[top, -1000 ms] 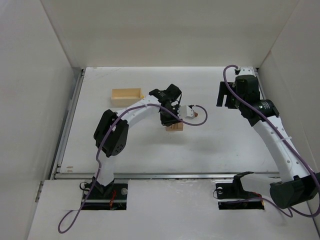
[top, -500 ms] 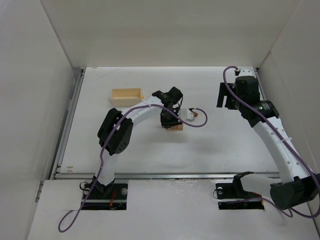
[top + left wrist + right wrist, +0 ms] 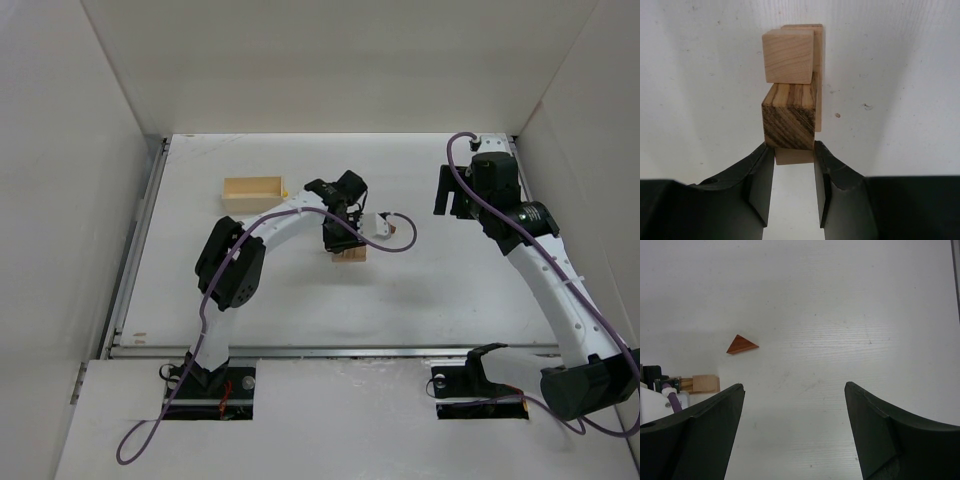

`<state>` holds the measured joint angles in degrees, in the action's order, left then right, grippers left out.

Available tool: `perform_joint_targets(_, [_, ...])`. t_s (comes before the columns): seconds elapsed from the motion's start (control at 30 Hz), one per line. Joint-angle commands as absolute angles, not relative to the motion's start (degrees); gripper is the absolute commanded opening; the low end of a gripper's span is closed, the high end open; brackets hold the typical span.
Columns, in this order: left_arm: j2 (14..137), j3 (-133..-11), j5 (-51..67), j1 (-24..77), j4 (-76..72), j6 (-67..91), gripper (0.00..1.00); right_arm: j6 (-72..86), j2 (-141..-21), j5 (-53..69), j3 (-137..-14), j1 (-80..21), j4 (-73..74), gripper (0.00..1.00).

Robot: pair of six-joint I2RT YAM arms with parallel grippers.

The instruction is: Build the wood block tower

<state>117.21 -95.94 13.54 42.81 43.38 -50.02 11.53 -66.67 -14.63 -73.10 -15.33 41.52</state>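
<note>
Left gripper [image 3: 793,149] is pinching a dark striped block [image 3: 790,120] by its two side faces, over a flat pale plank [image 3: 818,75]. Can't tell if the block rests on the plank. A pale cube [image 3: 788,56] sits just to the right of it on the same plank. Together these are the wood block tower [image 3: 350,254], near the middle of the table [image 3: 450,290]. A red-brown triangle [image 3: 742,345] lies flat just beyond and to the right, apart from the tower. Right gripper [image 3: 794,387] is spread wide and holds nothing, over the far right part. A pale yellow box [image 3: 254,190] sits toward the far left corner.
</note>
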Motion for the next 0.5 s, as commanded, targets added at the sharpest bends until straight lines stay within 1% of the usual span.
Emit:
perform_joint_targets(0.0, [116.4,-98.8,14.9,43.2,43.4,-50.2,0.00,10.8,-66.2,-15.6,-73.4,-15.0,38.2,0.87])
perform_joint_targets(0.47, [116.4,-98.3,15.6,43.2,44.6,-51.2,0.00,10.8,-66.2,-15.6,-73.4,-15.0,38.2,0.87])
